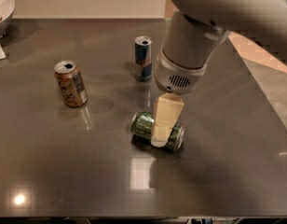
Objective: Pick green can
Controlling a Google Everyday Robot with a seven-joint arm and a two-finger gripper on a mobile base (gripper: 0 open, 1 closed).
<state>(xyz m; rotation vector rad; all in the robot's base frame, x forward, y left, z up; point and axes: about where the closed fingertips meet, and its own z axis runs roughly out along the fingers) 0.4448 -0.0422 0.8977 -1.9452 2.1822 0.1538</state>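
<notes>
Hovers with gripper (160,137) atop the toppled green can (143,124) on the worktop (218,171), set to straddle it; grip: cannot tell.

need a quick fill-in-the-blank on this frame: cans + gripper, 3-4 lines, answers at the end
1. The green can lies on its ____ on the table.
2. In the camera view, the gripper covers the middle of the ____ can.
3. The orange-brown can and the blue-and-silver can both stand ____.
4. The number of cans on the table is ____.

Missing words: side; green; upright; three.
</notes>
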